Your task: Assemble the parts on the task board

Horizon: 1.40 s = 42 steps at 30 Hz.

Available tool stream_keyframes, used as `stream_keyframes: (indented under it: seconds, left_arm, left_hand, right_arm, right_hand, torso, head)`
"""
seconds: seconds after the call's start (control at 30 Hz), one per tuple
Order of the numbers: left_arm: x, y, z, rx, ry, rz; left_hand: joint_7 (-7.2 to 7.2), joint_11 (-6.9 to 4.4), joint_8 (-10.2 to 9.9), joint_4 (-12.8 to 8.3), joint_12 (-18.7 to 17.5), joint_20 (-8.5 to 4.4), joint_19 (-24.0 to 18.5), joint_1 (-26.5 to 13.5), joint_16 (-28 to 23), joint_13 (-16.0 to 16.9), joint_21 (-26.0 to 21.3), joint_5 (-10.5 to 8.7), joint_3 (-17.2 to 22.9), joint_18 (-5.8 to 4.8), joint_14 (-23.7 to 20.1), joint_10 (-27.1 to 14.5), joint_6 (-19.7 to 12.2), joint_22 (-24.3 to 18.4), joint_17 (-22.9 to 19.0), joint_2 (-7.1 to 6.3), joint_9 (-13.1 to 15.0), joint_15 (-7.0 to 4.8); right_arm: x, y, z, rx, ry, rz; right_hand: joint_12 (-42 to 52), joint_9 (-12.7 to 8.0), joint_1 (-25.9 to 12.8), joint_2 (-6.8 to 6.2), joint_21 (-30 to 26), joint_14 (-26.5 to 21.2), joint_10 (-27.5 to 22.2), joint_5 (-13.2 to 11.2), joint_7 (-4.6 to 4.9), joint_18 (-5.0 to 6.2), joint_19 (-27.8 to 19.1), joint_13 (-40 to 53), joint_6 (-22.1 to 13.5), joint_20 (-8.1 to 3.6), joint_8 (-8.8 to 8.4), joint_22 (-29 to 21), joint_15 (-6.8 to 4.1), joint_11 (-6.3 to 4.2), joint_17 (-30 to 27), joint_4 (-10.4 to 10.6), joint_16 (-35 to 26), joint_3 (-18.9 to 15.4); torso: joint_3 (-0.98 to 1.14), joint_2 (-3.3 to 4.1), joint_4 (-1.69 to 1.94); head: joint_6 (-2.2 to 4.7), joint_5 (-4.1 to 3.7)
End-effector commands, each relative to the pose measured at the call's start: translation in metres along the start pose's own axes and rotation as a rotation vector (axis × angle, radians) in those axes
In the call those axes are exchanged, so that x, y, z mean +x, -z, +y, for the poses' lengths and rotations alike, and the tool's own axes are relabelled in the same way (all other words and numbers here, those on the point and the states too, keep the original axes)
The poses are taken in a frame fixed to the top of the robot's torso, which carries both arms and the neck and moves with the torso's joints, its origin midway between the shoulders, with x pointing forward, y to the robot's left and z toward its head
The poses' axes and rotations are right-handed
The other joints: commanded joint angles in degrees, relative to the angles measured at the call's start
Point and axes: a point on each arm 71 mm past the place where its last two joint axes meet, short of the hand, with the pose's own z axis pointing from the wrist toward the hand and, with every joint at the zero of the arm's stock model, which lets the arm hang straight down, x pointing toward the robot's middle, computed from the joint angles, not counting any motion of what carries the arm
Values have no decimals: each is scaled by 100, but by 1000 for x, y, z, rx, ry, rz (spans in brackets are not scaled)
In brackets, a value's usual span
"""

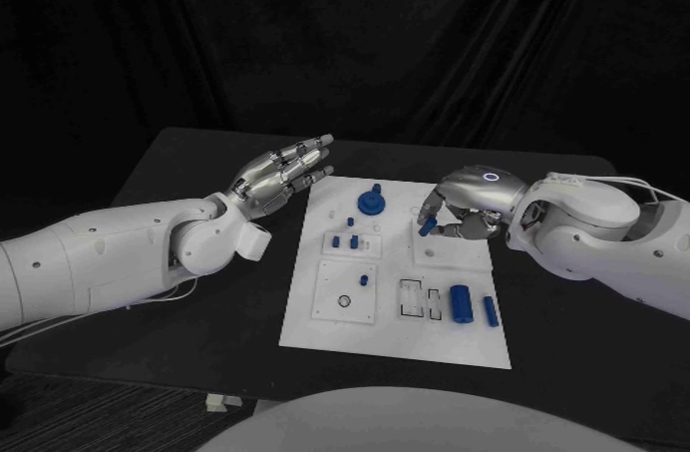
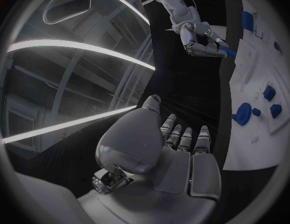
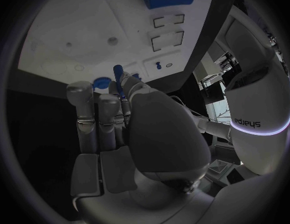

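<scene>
The white task board (image 1: 396, 317) lies in the middle of the black table. My right hand (image 1: 468, 208) hovers over the board's far right edge and pinches a small blue peg (image 1: 427, 228) between thumb and fingers; the peg (image 3: 119, 77) sticks out past the fingertips in the right wrist view. My left hand (image 1: 283, 178) is open beside the board's far left corner, fingers stretched out and holding nothing. A round blue part (image 1: 373, 204) stands at the board's far end, with small blue pegs (image 1: 345, 239) just in front of it.
A blue cylinder (image 1: 462, 303) and a slim blue bar (image 1: 491, 310) lie at the board's near right, next to two rectangular outlines (image 1: 422, 298). A tiny blue peg (image 1: 364, 280) stands mid-board. Black cloth hangs behind the table.
</scene>
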Motion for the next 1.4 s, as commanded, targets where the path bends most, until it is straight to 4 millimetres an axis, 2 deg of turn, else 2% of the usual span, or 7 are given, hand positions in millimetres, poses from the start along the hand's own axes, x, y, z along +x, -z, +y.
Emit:
stream_keyframes:
  seconds: [0.03,0.3,0.43,0.63,0.8,1.0,1.4]
  left_arm:
    - [2,-1,1,6,13,15]
    - [3,-2,2,3,13,16]
    - [2,-3,2,3,12,16]
    - [3,-3,2,7,9,11]
    - [1,-2,1,14,-1,-5]
    - [0,-1,0,21,-7,-13]
    - [0,-1,0,21,-11,-19]
  left_hand:
    - [35,34,40,-36,39,38,-20,23,-21,8,10,37,-9,57,-2,-12,18,7,-6,25,6,52]
    - [40,40,41,-37,43,45,-20,23,-21,8,10,38,-7,58,-2,-10,18,7,-6,31,6,57]
    - [41,41,40,-37,39,46,-20,23,-21,7,10,38,-6,58,-2,-12,14,7,-6,34,5,57]
    - [47,51,43,-29,48,44,-24,18,-21,8,6,39,4,59,-2,-10,14,-10,-6,64,5,39]
    - [56,52,58,-22,63,-50,-31,1,-21,10,-2,38,-5,66,-2,-7,29,-39,-6,67,6,-28]
    - [39,31,57,-14,59,-123,-35,-16,-21,7,-5,33,-18,70,-2,-16,10,-52,-6,61,4,-51]
    - [26,16,58,-4,65,-161,-34,-30,-21,8,-4,32,-30,70,-2,-19,2,-48,-6,56,3,-57]
  right_arm:
    - [-14,-1,8,-6,9,-37]
    - [-21,-16,43,-99,10,-1]
    - [-8,-31,66,-164,34,51]
    - [9,-50,95,-253,99,85]
    - [23,-62,116,-310,123,104]
    - [34,-68,128,-351,131,107]
    - [47,-72,132,-370,152,108]
  right_hand:
    - [-30,10,17,-14,18,9,54,-29,19,17,-6,3,-2,-39,-22,546,-35,-21,12,10,-26,60]
    - [-67,19,-30,-55,126,65,75,-53,10,1,26,3,9,-39,-35,566,-38,-25,150,32,58,101]
    - [-155,45,-89,-104,834,404,137,-25,-1,-98,287,7,39,-60,-71,704,-59,-41,945,23,610,234]
    - [-173,57,-113,-129,958,453,171,-27,-10,-113,330,10,63,-66,-74,725,-66,-50,1095,11,711,260]
    - [-187,61,-126,-142,1040,478,184,-18,-13,-125,355,10,66,-70,-83,740,-69,-53,1169,1,762,277]
    - [-194,71,-136,-163,1198,493,230,43,-19,-148,392,16,88,-75,-87,771,-76,-64,1227,-29,805,304]
    - [-207,75,-191,-199,1479,534,288,99,-23,-191,452,21,94,-81,-112,827,-81,-74,1411,-48,927,332]
  torso:
    - [-2,-4,2]
    - [-11,-14,0]
    - [-9,-11,3]
    - [3,8,3]
    - [0,7,6]
    - [-2,10,4]
    - [-1,-2,-3]
  head:
    - [0,-14]
    - [0,-12]
    - [0,-10]
    - [0,29]
    - [0,46]
    - [0,97]
    - [0,98]
